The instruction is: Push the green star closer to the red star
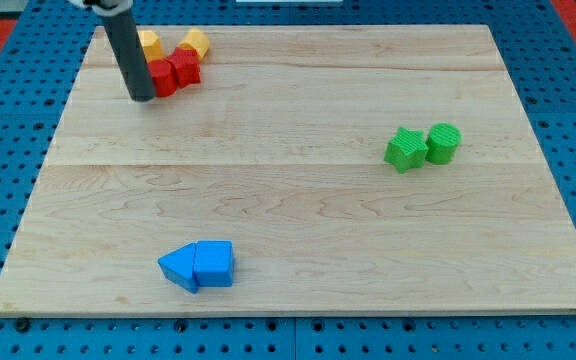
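Observation:
The green star (405, 149) lies at the view's right, touching a green cylinder (443, 143) on its right side. The red star (183, 69) lies at the view's top left, next to another red block (163, 78). My tip (141, 97) is at the top left, touching or just left of that red block, far from the green star. The rod hides part of the red block.
Two yellow blocks (195, 43) (149, 44) lie just above the red ones near the board's top edge. Two blue blocks (179, 268) (214, 264) touch each other near the bottom left. The wooden board (298, 210) rests on a blue pegboard.

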`<state>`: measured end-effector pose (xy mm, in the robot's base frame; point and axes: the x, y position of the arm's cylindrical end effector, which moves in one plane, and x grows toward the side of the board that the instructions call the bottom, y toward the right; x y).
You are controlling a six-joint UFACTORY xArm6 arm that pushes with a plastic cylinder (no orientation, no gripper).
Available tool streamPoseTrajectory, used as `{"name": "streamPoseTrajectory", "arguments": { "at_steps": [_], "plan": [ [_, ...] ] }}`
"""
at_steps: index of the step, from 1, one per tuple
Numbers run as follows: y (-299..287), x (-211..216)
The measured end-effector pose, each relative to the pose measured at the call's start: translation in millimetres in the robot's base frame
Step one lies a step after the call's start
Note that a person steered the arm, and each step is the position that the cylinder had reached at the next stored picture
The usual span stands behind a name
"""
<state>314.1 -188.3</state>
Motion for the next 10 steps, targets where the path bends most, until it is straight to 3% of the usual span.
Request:
{"name": "streamPoseTrajectory", "arguments": {
  "at_steps": [1,3,4,5,6,9,10],
  "plan": [
    [55,19],
    [324,16],
    [433,61],
    [400,123],
    [304,123],
    [150,66],
    [149,32]
  ]
}}
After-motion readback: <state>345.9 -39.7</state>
